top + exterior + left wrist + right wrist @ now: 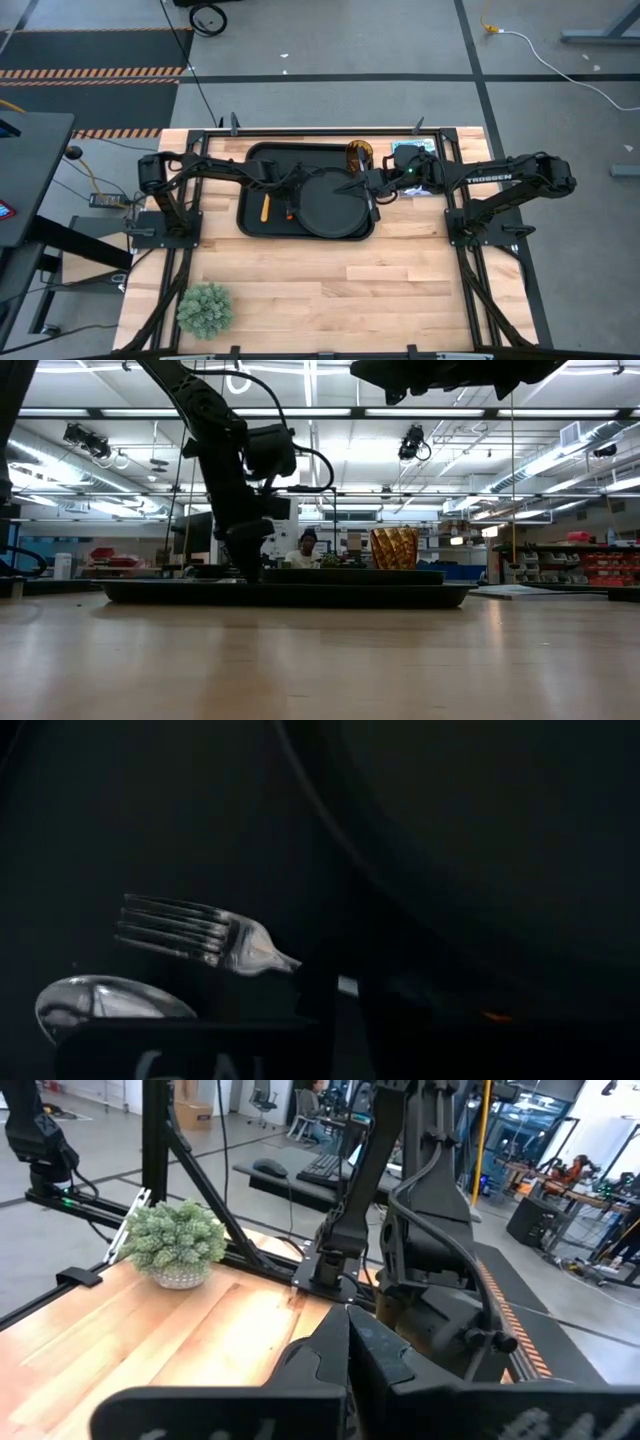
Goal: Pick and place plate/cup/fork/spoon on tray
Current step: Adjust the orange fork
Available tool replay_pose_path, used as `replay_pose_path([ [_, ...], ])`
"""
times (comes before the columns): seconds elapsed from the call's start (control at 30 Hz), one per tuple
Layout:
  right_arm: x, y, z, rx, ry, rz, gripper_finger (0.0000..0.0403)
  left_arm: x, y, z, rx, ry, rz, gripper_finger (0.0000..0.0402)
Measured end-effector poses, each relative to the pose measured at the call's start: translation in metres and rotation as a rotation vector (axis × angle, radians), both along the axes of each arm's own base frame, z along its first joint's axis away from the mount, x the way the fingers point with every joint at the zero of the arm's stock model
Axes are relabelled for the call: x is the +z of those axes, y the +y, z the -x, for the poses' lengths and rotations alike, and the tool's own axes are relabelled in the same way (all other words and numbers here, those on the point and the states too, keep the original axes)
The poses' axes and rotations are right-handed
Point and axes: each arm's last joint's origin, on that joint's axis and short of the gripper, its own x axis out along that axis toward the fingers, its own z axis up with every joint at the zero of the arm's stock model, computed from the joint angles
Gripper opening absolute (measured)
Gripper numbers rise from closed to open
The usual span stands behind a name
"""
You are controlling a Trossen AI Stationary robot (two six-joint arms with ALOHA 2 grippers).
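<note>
- A pale wooden tabletop (pixel 330 285) stands in a workshop with grey flooring; a small green potted plant (pixel 204 309) sits near its front left corner
- The black rectangular tray (pixel 256 222) lies toward the far side of the tabletop, its long axis running left to right
- The left end effector (pixel 291 208) is down on the tray, just left of the round black plate (pixel 334 203); its wrist view shows the fork (pixel 205 935) right at its fingers with the handle end running in between them, but whether they are clenched on it or released I cannot tell
- The fork's silver tines point away from the fingers, lying flat, and the spoon (pixel 105 1000) bowl sits just beside it
- An orange handle (pixel 265 208) lies on the tray left of the end effector, long axis front to back
- The amber cup (pixel 359 152) stands upright at the tray's far right corner
- The right end effector (pixel 372 186) hangs above the plate's right edge, fingers pressed together, holding nothing
</note>
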Motion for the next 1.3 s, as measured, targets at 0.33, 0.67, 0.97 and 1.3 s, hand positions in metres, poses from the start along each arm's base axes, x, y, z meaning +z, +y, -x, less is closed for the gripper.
replay_pose_path([
  [0.33, 0.0, 0.003, 0.0, 0.003, -0.003, 0.004, 0.0005, -0.003, 0.0, 0.0, -0.003, 0.011, 0.001, 0.0047],
  [0.67, 0.0, 0.003, 0.0, 0.005, 0.0, 0.003, 0.0005, -0.004, 0.0, 0.001, -0.009, 0.032, 0.005, 0.0047],
  [0.97, 0.0, 0.003, 0.0, 0.005, 0.0, 0.003, 0.0005, -0.004, -0.001, 0.002, -0.032, 0.051, 0.003, 0.0047],
  [1.3, 0.0, 0.003, 0.0, 0.005, 0.003, 0.003, 0.0005, -0.004, -0.01, 0.0, -0.145, 0.049, 0.05, 0.0047],
])
